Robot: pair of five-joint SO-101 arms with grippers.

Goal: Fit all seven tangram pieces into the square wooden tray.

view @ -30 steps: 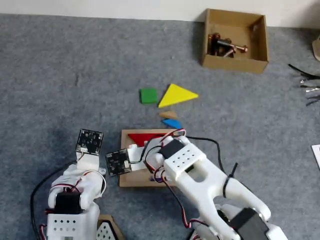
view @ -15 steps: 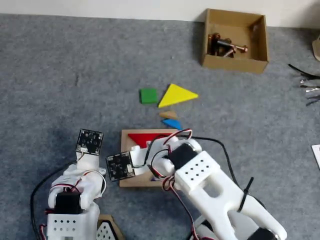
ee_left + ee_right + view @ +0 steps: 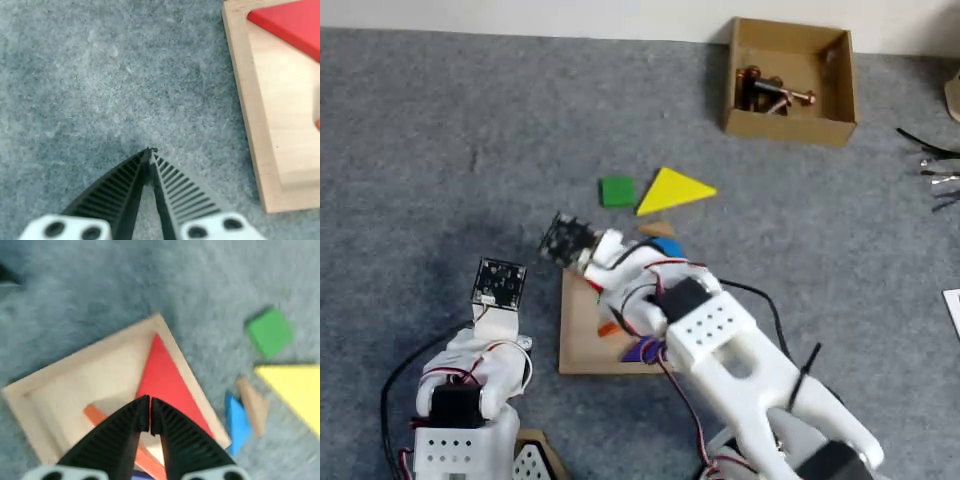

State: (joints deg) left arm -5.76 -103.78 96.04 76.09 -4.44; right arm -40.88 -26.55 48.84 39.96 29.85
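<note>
- Square wooden tray (image 3: 570,335) lay flat, lower centre of frame. It held a red triangle (image 3: 167,385) along one rim, an orange piece (image 3: 608,328) and a purple piece (image 3: 645,350), partly hidden.
- Green square (image 3: 617,191) and yellow triangle (image 3: 675,189) lay at frame centre, clear of the tray.
- Tan triangle (image 3: 658,229) and blue piece (image 3: 667,245) lay side by side just above the tray.

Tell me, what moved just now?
The right gripper swung across the square wooden tray toward its far edge, nearer the green square block and yellow triangle block; it is shut, holding nothing. The left gripper and those loose pieces stayed put.
</note>
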